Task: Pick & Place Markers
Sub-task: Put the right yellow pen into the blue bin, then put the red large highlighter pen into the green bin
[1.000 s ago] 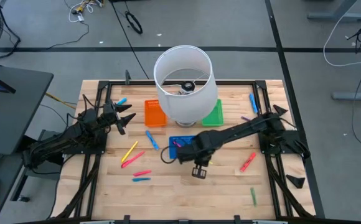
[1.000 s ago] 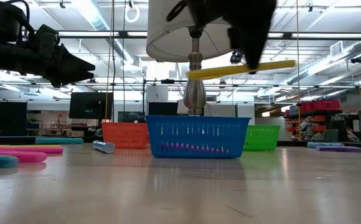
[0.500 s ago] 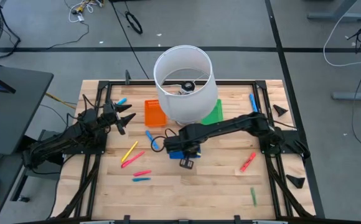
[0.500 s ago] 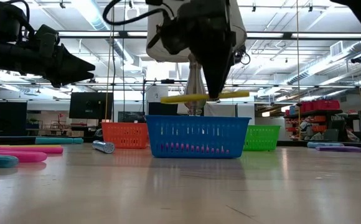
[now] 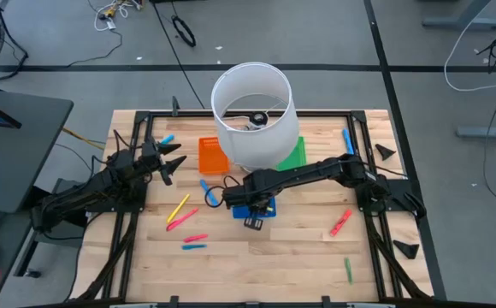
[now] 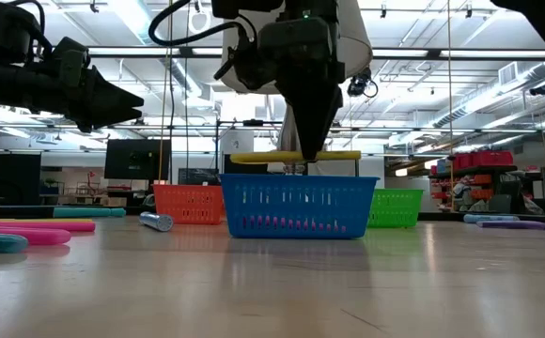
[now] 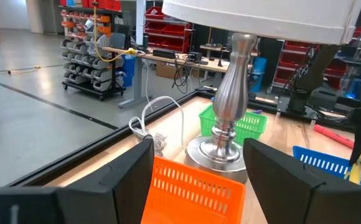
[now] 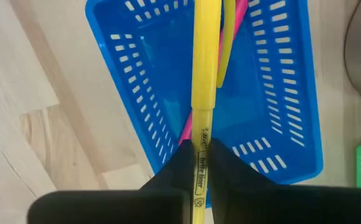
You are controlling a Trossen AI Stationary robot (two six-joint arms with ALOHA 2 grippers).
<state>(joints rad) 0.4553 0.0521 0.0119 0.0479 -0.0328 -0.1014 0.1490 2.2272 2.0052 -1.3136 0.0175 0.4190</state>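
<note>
Pale butcher-block wood makes up the table (image 5: 256,257), boxed by a black frame; on it, toward the far edge, stands a lamp with a white drum shade (image 5: 252,115) and a silvery stem (image 7: 231,106). Beside the lamp's base sit three slotted baskets: an orange basket (image 5: 210,156) on its left, a green basket (image 5: 295,156) on its right, and a blue basket (image 6: 296,205) in front, nearest the table's middle.

The right arm reaches across from the right side, and the right gripper (image 8: 200,163) hangs directly above the blue basket, its fingers pinched tight on a yellow marker (image 8: 203,74); the low view shows that marker (image 6: 296,157) lying level just above the basket's rim, apart from it; pink and yellow markers already lie inside the basket (image 8: 230,37).

The left arm waits at the table's left edge; the left gripper (image 5: 169,160) is raised off the wood with its fingers spread wide and nothing between them.

Loose markers are scattered on the wood: a yellow one (image 5: 178,207), a red one (image 5: 182,218), a pink one (image 5: 196,237) and a teal one (image 5: 193,246) on the left half; a blue one (image 5: 208,191) near the orange basket; a red one (image 5: 340,222) and a green one (image 5: 348,270) on the right; a blue one (image 5: 347,141) by the right frame.
</note>
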